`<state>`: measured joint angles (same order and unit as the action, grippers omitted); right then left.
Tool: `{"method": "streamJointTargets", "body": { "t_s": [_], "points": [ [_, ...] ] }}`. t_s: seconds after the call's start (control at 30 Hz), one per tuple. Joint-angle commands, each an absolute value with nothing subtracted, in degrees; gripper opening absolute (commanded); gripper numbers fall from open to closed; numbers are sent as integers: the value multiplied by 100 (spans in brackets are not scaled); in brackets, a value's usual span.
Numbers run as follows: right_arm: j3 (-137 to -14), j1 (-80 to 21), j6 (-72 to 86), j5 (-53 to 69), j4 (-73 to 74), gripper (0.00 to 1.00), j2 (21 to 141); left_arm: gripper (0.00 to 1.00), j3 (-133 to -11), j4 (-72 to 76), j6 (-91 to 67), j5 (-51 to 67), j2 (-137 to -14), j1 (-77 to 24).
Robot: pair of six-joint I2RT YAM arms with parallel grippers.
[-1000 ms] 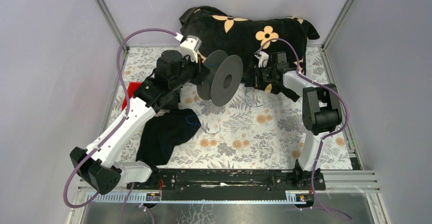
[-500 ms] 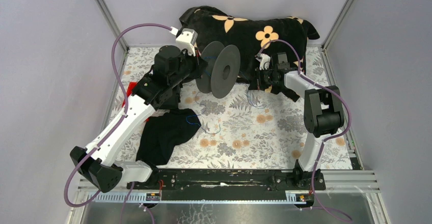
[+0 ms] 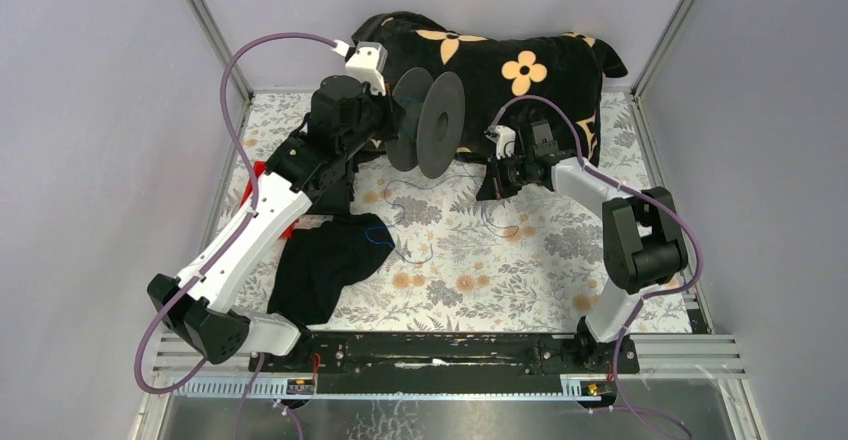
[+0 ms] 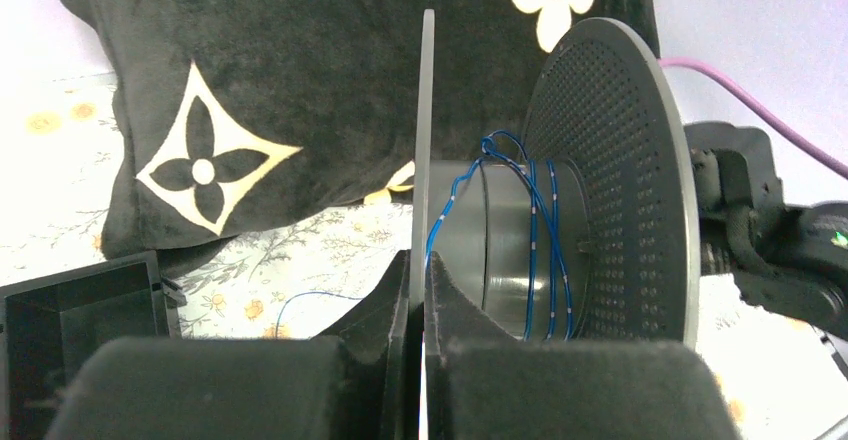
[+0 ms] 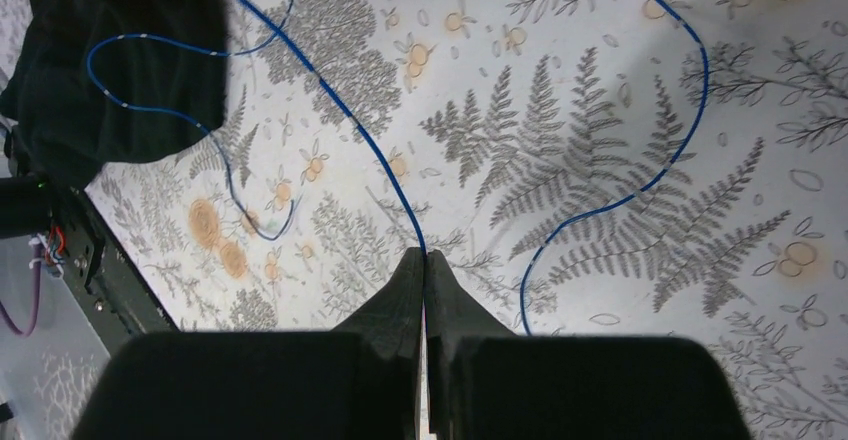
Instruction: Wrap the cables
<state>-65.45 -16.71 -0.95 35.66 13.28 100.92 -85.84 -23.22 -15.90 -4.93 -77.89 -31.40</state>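
The cables [image 4: 535,250] are thin blue wires with small pale marks along them. We count only a few turns around the hub of the black spool [image 4: 610,180], and one of them crosses loosely, with a small kink near the top. Most of the length lies unwound in slack loops on the patterned desk [image 3: 540,260], and part of it runs over the black cloth [image 3: 320,265] near the left arm. We judge the wrapping begun but far from finished, since the bulk of the wire is not yet on the hub.

The spool appears lifted off the desk with its axis roughly level. The left tool [image 4: 418,260] holds it, its fingers pressed on either side of the near flange's edge. The right tool [image 5: 423,255] hangs low over the desk beside the spool. Its fingers are closed together and a strand of cable runs straight into their tips, so we take it to be pinching the wire. Behind everything lies a black flowered cushion [image 3: 500,55].
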Motion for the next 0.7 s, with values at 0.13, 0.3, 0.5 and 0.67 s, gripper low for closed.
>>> {"method": "streamJointTargets", "body": {
  "t_s": [0.13,0.3,0.5,0.67],
  "points": [
    [-6121,-2017,62,3973,1038,0,9293,0,-9115,-1933,-1790,-986,-8034,-3103],
    [-5831,-2268,-2,4111,854,0,8965,0,-9273,-1934,-1780,-1061,-8187,-3104],
    [-5666,-2400,-118,4363,804,0,8601,0,-9385,-1969,-2095,-1632,-8302,-3101],
    [-5616,-2524,-277,4458,793,0,8324,0,-9393,-1971,-2234,-1828,-8348,-3102]
  ]
}}
